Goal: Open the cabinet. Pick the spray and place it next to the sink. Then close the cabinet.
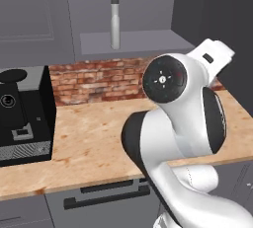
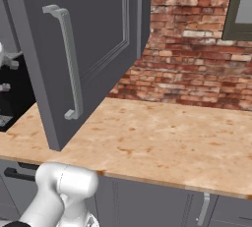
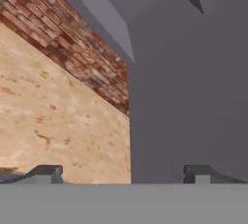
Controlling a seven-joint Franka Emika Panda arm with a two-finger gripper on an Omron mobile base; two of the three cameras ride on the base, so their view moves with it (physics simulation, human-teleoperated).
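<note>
cabinet [image 2: 93, 39] door is swung wide open in the right base view, sticking out over the wooden counter [image 2: 167, 142] with its long silver bar handle [image 2: 69, 64] facing the camera, bottom edge hanging above the counter's front left part. inside, on the shelf [image 1: 143, 42] seen from the left base view, the spray [image 1: 114, 19] stands upright near the middle of the shelf, a bit toward its front edge, pale slim body with the trigger head on top, nothing touching it.

gripper [image 3: 123, 175] shows up in the hand view, two dark fingertips [image 3: 46, 172] spread wide apart with nothing between them. the right tip sits in front of a big flat grey panel, probably the door or the cabinet side, can't tell which, and can't tell if it's touching. the left tip is over the counter, brick wall [image 3: 63, 48] running diagonally behind since the view is rolled.

from the left base view the white arm [image 1: 183, 118] bulks up in front of the counter's right half and reaches up toward the right side of the cabinet opening. black coffee machine [image 1: 22, 116] sits at the counter's left end against the brick backsplash. grey drawer front [image 1: 106, 195] with a black horizontal handle runs under the counter's front edge. a window frame corner [image 2: 238, 7] peeks in at the top right of the right base view.
</note>
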